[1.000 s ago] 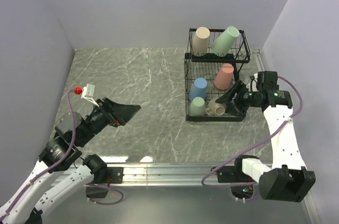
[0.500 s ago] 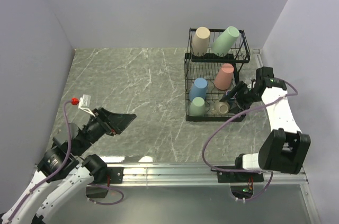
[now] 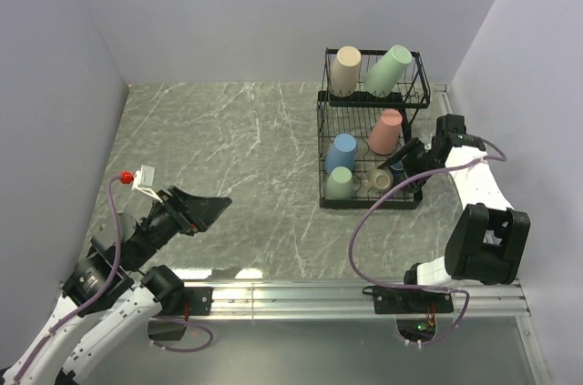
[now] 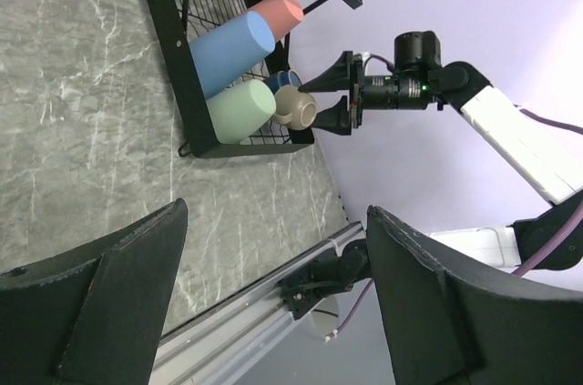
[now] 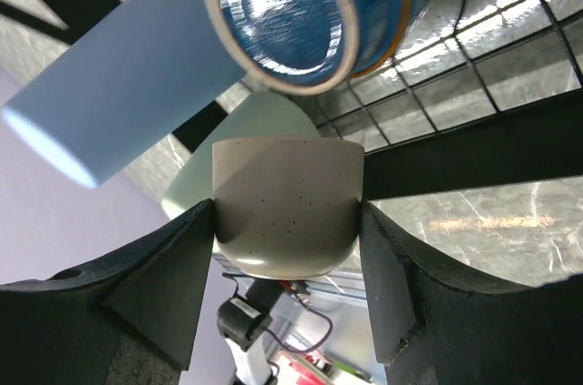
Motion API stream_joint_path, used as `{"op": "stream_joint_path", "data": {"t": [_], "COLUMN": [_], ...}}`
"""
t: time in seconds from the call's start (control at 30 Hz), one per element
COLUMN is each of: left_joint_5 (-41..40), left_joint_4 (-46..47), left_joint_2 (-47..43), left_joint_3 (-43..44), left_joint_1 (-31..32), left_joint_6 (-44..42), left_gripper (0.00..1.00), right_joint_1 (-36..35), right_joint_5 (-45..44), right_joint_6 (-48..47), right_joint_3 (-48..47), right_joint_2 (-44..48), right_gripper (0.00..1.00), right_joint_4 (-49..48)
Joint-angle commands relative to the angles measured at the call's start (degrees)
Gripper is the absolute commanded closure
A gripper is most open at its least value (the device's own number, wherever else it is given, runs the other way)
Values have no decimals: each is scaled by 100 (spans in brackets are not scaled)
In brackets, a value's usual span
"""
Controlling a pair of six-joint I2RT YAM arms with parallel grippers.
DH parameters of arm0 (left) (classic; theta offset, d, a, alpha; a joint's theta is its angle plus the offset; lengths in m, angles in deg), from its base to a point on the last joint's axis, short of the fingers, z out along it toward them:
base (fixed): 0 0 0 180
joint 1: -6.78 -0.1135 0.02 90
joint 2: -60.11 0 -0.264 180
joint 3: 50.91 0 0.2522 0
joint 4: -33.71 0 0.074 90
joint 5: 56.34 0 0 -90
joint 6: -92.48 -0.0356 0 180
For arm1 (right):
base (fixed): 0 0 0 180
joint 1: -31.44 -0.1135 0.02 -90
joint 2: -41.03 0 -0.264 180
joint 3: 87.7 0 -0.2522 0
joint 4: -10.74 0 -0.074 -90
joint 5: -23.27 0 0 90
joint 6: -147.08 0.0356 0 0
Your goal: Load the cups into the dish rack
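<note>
Right gripper [image 5: 287, 221] pinches the olive-tan mug [image 5: 284, 212] by its sides in the dish rack's [image 3: 321, 135] near right corner.
Left gripper [image 4: 273, 212] hangs spread and empty over the marbled table [image 3: 228, 148], well apart from the rack. In the lower tier the mug lies just beside a pale green tumbler [image 3: 339, 183], with the dark navy mug [image 5: 301, 3] and blue tumbler [image 3: 342, 150] behind and the salmon-pink tumbler [image 3: 386, 130] farther back. The upper tier carries a beige tumbler [image 3: 345, 69] and a second pale green tumbler [image 3: 387, 68].
</note>
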State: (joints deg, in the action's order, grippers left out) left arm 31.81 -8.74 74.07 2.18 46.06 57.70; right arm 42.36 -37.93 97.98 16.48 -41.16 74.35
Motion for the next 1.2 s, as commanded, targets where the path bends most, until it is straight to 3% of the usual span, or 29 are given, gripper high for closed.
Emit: {"op": "stream_joint_path", "data": {"t": [0.0,0.83,0.9,0.93,1.0,1.03,1.17], "left_joint_5": [-132,-386,-430,-439,-466,-466,-466], "left_joint_4": [4,-295,-348,-357,-392,-401,-383], "left_joint_2": [-77,-314,-349,-350,-367,-359,-359], "left_joint_3": [163,127,154,171,189,189,206], "left_joint_1": [-9,-9,-18,-18,-9,-18,-18], "left_joint_6": [-64,-196,-187,-187,-178,-178,-178], "left_gripper": [16,15,15,15,15,15,15], "right_joint_1": [7,-661,-731,-740,-793,-810,-854], "right_joint_5": [-224,-770,-770,-814,-849,-858,-867], "right_joint_6": [198,480,445,436,427,427,427], "right_joint_3": [124,256,274,265,247,230,186], "right_joint_2": [-69,-719,-745,-754,-763,-772,-772], "right_gripper": [100,99,91,73,60,49,38], "right_joint_4": [-256,-467,-467,-458,-441,-441,-423]}}
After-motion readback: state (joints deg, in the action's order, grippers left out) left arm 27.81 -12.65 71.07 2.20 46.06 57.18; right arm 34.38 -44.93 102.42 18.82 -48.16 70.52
